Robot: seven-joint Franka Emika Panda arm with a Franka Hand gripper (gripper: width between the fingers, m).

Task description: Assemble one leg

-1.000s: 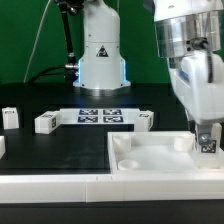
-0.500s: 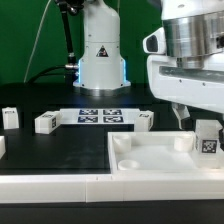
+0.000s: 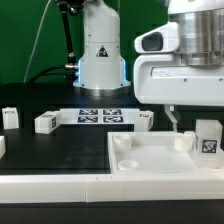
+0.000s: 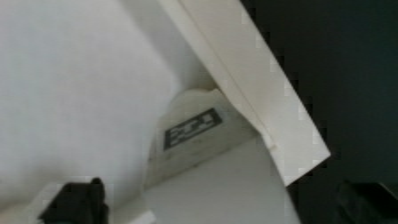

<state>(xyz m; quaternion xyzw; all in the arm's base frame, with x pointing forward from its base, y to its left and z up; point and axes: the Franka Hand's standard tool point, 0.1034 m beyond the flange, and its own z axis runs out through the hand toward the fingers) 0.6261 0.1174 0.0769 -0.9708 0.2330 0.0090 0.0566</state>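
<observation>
- The tool (image 3: pixel 183 118) has let go of the leg (image 3: pixel 208 137) but is still around it, fingers apart and empty.
- The leg stands upright at the tabletop's (image 3: pixel 150 165) near corner on the exterior view's right, so seating looks done.

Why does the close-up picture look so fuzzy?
Wrist view: the camera sits very near, so the leg and its tag look soft and blurry. Exterior view: sharper, with a bright blue glow behind the robot base.

White arm casing, dark fingers (image 4: pixel 75 203)
</observation>
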